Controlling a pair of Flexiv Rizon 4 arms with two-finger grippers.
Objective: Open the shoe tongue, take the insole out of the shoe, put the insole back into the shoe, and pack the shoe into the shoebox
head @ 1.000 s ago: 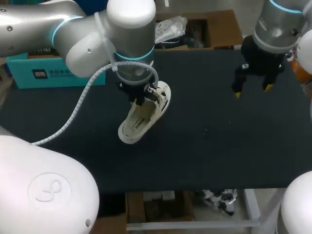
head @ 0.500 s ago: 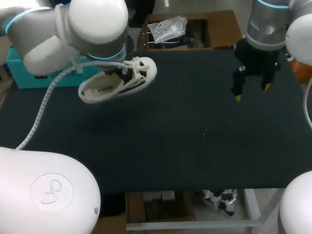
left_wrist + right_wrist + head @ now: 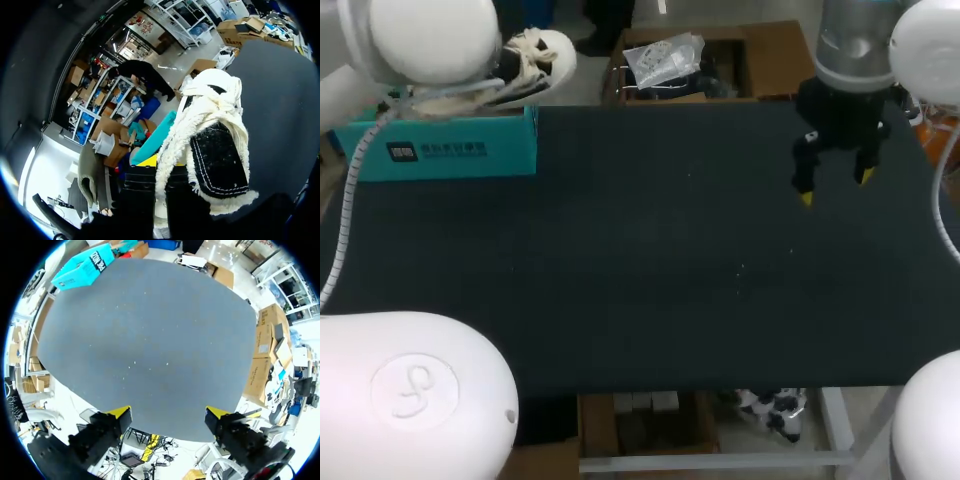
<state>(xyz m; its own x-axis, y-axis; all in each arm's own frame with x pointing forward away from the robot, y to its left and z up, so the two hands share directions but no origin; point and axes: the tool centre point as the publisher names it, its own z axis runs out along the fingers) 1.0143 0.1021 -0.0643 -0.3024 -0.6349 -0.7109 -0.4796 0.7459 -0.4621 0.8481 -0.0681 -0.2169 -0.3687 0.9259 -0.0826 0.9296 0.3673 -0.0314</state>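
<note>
While our left gripper clamps the shoe up near the shoebox, right gripper wide open, empty, above the table

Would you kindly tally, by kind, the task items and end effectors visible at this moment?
Shoe: 1
Shoebox: 1
End effectors: 2 (left end effector, right end effector)
Total: 4

**Soft light, dark table**

Even light is falling on the black table, leaving almost no shadows. The white shell of the left arm and the pale shoe are glaring brightly, while the left wrist view's near foreground is sinking into darkness.
</note>
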